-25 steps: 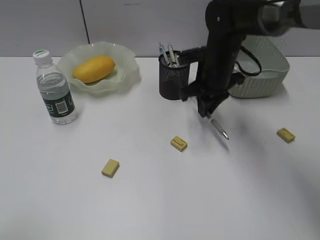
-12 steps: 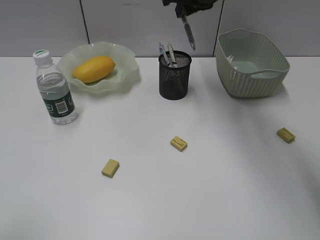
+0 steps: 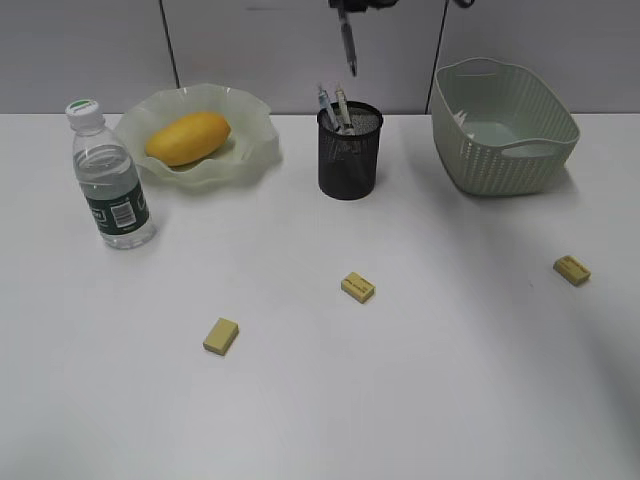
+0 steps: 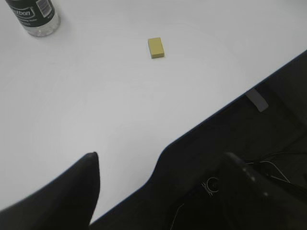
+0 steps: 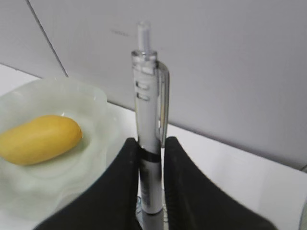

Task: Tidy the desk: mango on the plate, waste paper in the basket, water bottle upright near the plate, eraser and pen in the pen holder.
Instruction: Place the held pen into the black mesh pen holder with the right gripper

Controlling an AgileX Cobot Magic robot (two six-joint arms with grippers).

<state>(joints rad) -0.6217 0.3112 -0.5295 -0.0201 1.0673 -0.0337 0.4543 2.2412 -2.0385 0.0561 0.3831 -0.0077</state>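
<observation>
Right gripper [image 5: 149,165]: clamping a pen [image 5: 149,129], holding it upright above the holder [image 3: 349,150].
Left gripper [image 4: 158,191]: hanging with jaws apart over the desk [image 4: 96,96] edge.
Erasers: one [image 3: 221,336] lying nearest, another [image 3: 358,287] mid-desk, a third [image 3: 572,270] at right.
Bottle [image 3: 108,180]: standing near the plate [image 3: 250,140].
Mango [image 3: 187,137]: resting on the plate.
Basket [image 3: 503,125]: sitting at far right, with white waste paper inside.

Right gripper [image 5: 149,158] was clamped on a pen [image 5: 148,134], held upright at twelve o'clock; left gripper [image 4: 163,167] stood spread wide, empty.
</observation>
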